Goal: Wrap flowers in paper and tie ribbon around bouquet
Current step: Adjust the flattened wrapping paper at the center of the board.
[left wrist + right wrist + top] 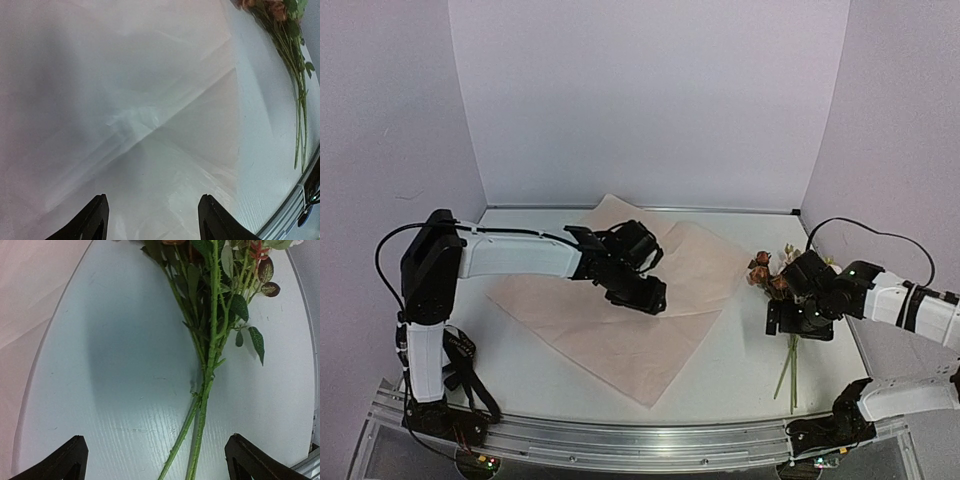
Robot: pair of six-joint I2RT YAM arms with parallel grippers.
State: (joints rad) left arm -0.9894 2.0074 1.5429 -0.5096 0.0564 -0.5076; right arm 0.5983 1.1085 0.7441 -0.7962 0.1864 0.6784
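While your left fingers (95, 220) hover spread over the pale-pink paper sheet (125, 100), your right fingers (70, 460), spread too, bracket the pink roses' green stems (214, 330) for grasping.

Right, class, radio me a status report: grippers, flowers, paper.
Left gripper open over the paper. Right gripper open above the flowers, stems ungripped. Flowers on table beside paper, unwrapped. No ribbon in sight.

One table (740, 370) holds one sheet of pink paper (620, 335) and one bunch of flowers (767, 272). There are two robot arms, the left arm (510, 255) and the right arm (905, 300). That makes two pincers, the left pincer (645, 298) and the right pincer (795, 325).
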